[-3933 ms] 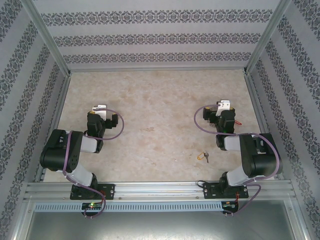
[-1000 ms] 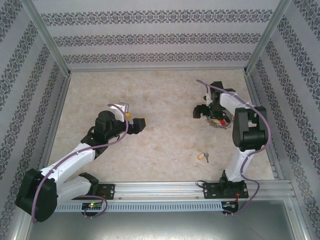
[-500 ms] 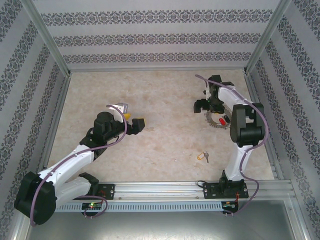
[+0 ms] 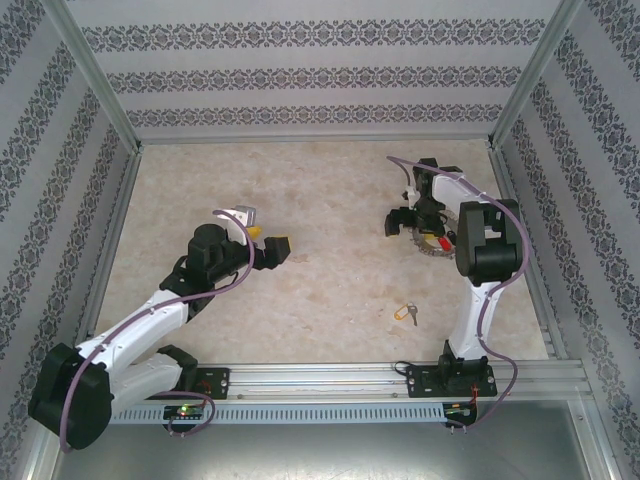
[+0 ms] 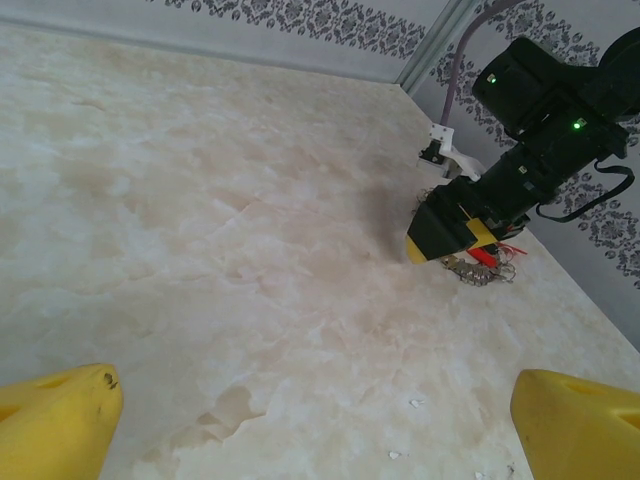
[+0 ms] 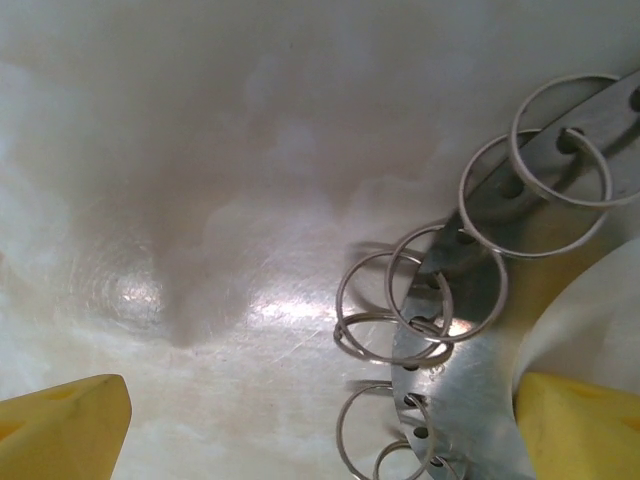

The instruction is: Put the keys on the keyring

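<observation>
Silvery steel plate with small wire loops [image 6: 395, 300] through its rim holes: that is the keyring [image 6: 460, 410], lying flat on the table [image 4: 320, 190] near the right edge, in the far half. Your right gripper [image 6: 325, 425] hangs low directly over it with its yellow tips spread wide and nothing between them. My reading is that it is positioned to pin or pick up the ring so a loop can be presented. A red-headed key [image 5: 489, 256] lies on or against the ring under that gripper; you cannot tell whether it is threaded. The yellow-headed key [image 4: 408, 314] lies alone toward the near edge, right of centre, well apart from the ring. Your left gripper [image 5: 315, 425] is also wide and empty, above bare table left of centre, facing the ring, probably waiting to assist. The right arm's own elbow stands to the right of the ring and the loose key.
</observation>
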Tool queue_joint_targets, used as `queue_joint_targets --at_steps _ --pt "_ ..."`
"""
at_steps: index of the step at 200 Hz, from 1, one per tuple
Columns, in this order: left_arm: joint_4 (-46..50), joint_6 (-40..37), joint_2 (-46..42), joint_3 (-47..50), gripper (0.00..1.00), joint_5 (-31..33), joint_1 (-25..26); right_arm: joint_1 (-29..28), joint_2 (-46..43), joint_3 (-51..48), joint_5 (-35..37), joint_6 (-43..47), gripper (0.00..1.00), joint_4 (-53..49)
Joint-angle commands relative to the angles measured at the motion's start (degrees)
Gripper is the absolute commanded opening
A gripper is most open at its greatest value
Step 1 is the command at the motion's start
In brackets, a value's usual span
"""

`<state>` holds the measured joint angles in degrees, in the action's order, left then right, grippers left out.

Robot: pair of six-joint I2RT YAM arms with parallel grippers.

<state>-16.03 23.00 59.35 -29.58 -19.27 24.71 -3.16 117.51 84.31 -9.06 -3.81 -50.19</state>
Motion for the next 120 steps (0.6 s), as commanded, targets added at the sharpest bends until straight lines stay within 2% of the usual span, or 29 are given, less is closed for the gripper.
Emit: queue_joint_targets --at_steps 1,35,81,120 --pt "-3.7 0.7 0.5 0.8 1.0 -1.0 0.5 -0.7 1.3 0.9 -1.6 1.9 0.98 -3.4" --pt "-6.0 2.1 1.6 1.5 1.0 -2.0 0.5 -2.3 1.2 0.7 -2.9 2.4 0.98 -4.5" --pt "-6.9 2.9 1.8 1.9 1.0 -2.2 0.6 -6.2 -0.4 -0.2 1.2 3.0 0.98 -5.6" --pt "-9.5 4.4 3.1 2.5 1.0 -3.9 0.6 -6.8 -0.8 -0.3 -1.9 2.4 0.98 -5.3"
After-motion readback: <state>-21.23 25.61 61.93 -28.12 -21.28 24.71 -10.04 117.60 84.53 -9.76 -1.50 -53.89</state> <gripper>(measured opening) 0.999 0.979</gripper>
